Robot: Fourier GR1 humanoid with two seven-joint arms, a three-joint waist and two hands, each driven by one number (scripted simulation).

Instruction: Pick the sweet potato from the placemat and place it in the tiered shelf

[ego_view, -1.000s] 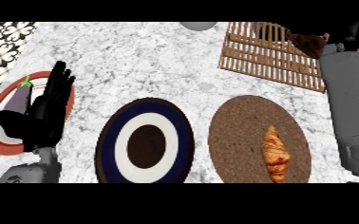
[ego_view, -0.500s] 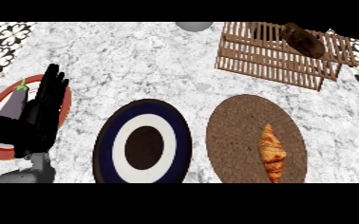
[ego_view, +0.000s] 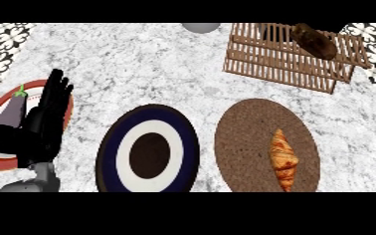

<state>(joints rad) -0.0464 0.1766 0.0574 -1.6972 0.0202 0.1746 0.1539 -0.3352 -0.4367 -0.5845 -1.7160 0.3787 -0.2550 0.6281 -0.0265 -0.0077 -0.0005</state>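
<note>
A dark brown sweet potato (ego_view: 314, 40) lies on top of the wooden slatted tiered shelf (ego_view: 279, 59) at the back right. The round brown woven placemat (ego_view: 249, 139) sits at the front right and bears only a croissant (ego_view: 283, 159). My left hand (ego_view: 46, 119) rests open at the left edge, fingers straight and pointing up, holding nothing. No right hand shows in the head view.
A dark blue plate with a white ring and brown centre (ego_view: 149, 149) sits left of the placemat. A red-rimmed plate (ego_view: 64, 117) with an eggplant (ego_view: 13, 110) lies partly behind my left hand. A grey round object (ego_view: 200, 27) shows at the back edge.
The grey right arm that stood by the shelf has left the view. The sweet potato now lies uncovered on the shelf. The view has shifted slightly.
</note>
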